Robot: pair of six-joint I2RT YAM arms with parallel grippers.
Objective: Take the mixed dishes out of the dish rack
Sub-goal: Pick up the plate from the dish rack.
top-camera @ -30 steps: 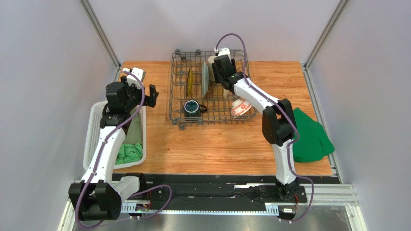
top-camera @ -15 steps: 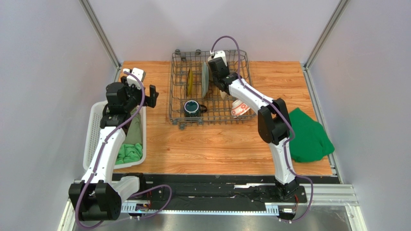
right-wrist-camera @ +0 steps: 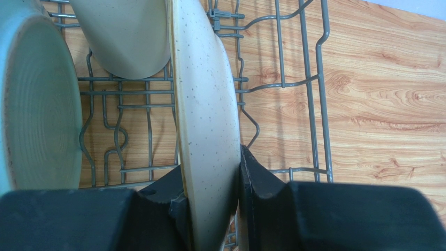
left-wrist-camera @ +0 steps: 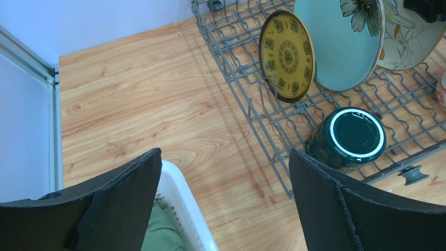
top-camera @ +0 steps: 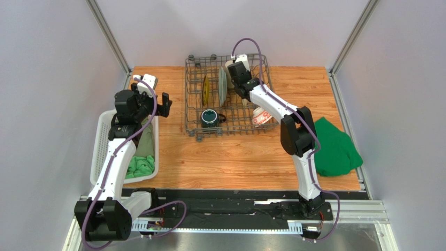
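The dark grey wire dish rack (top-camera: pixel 186 97) stands at the back of the table. In it stand a yellow patterned plate (left-wrist-camera: pixel 287 55), a pale green plate (left-wrist-camera: pixel 340 42) and a cream speckled plate (right-wrist-camera: pixel 204 104). A dark teal mug (top-camera: pixel 209 117) lies at its front and a red-and-white bowl (top-camera: pixel 260 116) at its right. A beige tumbler (right-wrist-camera: pixel 125 36) sits to the left of the cream plate. My right gripper (right-wrist-camera: pixel 212 183) is shut on the cream plate's rim, one pad on each face. My left gripper (left-wrist-camera: pixel 225 178) hangs open over the table's left side, holding nothing.
A white slatted basket (top-camera: pixel 99 146) with green cloth inside sits at the left table edge, just under my left fingers. Another green cloth (top-camera: pixel 335 149) lies at the right edge. Grey walls and metal posts ring the table.
My right gripper has shifted slightly left over the rack and its jaws have closed onto the cream plate's rim. The left arm has not moved.
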